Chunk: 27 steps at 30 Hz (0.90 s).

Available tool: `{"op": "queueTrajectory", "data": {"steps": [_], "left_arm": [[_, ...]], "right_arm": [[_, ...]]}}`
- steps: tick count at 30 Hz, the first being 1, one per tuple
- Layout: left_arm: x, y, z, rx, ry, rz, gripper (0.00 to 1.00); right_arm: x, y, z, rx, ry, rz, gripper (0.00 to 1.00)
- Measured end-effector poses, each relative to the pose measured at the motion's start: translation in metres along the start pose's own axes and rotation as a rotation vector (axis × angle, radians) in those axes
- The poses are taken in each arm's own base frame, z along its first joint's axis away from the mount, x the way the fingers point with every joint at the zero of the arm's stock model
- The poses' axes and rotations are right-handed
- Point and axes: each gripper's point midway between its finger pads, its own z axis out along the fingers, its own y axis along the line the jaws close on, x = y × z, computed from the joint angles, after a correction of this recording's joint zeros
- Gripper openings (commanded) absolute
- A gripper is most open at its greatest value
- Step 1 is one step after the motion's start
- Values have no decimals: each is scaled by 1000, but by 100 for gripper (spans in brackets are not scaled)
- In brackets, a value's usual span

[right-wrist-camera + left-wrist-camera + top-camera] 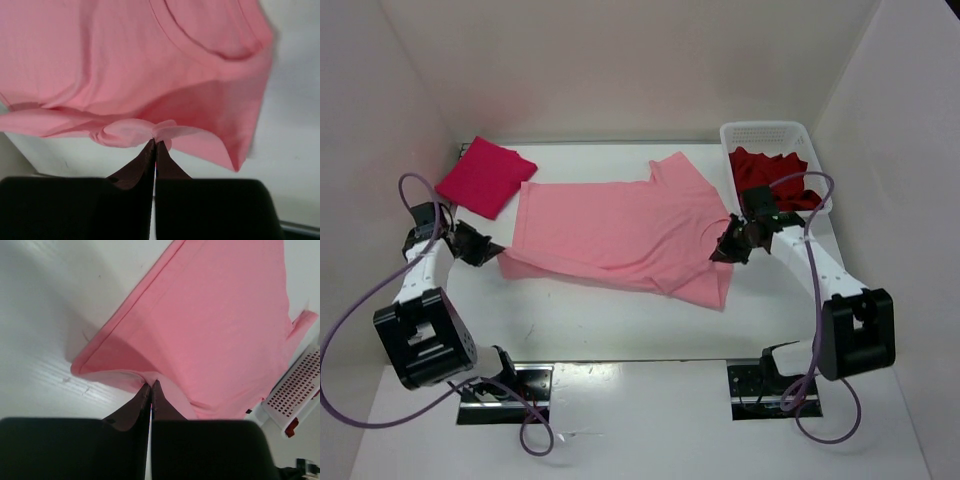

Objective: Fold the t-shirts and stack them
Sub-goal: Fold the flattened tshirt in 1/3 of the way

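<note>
Both clamped onto pale pink shirt [620, 235]: left gripper [492, 248] 9 o'clock, right gripper [719, 254] 3; shallow bites may slip mid-fold.

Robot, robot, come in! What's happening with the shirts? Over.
Left jaws, right jaws both shut on pale pink shirt, one at each end. Crimson shirt folded, back left; dark red shirt in basket. Nothing in the way.

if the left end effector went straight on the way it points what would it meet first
The pale pink shirt: the left end effector is shut on its edge, with the cloth spread right ahead. The basket seems to lie beyond, though depth is unclear.
</note>
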Motion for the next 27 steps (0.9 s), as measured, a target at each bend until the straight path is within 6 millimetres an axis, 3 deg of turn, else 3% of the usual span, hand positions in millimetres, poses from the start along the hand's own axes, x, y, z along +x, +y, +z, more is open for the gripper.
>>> {"op": "queueTrajectory", "data": {"steps": [6, 11, 18, 22, 24, 25, 27], "left_arm": [[-7, -4, 37, -35, 26, 19, 0], [-16, -4, 48, -58, 14, 22, 0], [-17, -11, 75, -77, 29, 66, 0], [-8, -12, 84, -89, 51, 83, 9], [-9, -14, 85, -83, 49, 87, 19], [-11, -17, 85, -76, 44, 88, 30], [-15, -22, 83, -62, 34, 96, 35]], "right_arm": [[-68, 37, 7, -27, -148, -77, 0], [-98, 48, 11, -10, -210, -105, 0], [-133, 46, 47, 68, -229, -125, 0], [-151, 49, 61, 93, -247, -142, 3], [-158, 52, 62, 94, -262, -146, 6], [-162, 54, 62, 92, -270, -149, 10], [-167, 58, 59, 88, -288, -152, 23]]}}
